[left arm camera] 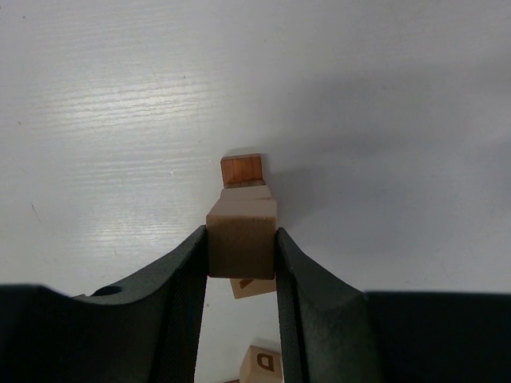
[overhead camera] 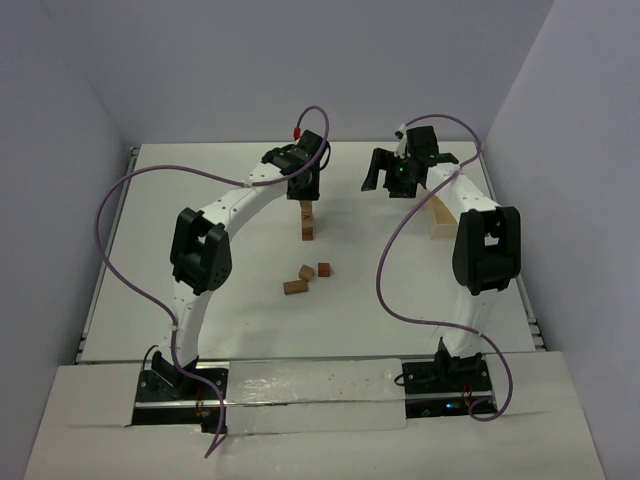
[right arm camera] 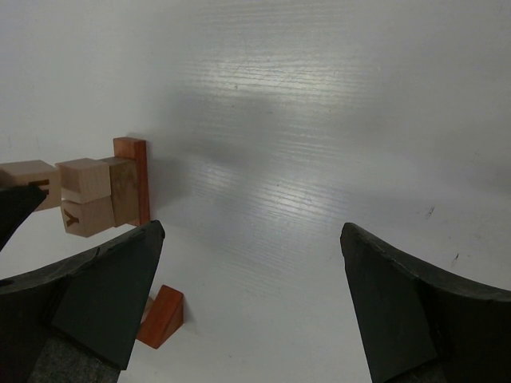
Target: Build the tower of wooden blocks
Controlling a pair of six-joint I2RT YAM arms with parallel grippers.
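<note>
The tower [overhead camera: 307,226] stands mid-table as a short column of wood blocks on a reddish base block [right arm camera: 132,179]. My left gripper [overhead camera: 303,188] hangs over it, shut on a tan cube [left arm camera: 242,239] at the column's top. I cannot tell whether that cube rests on the light block [left arm camera: 249,196] under it. A lettered block [right arm camera: 85,215] juts out of the column's side. Three loose wood blocks [overhead camera: 305,273] lie nearer the arm bases; one is a reddish wedge [right arm camera: 164,315]. My right gripper [overhead camera: 405,175] [right arm camera: 249,231] hovers right of the tower, open, nothing between its fingers.
A pale wooden tray [overhead camera: 440,218] stands at the back right, partly behind the right arm. Purple cables loop from both arms over the white table [overhead camera: 230,300]. Grey walls close the back and sides.
</note>
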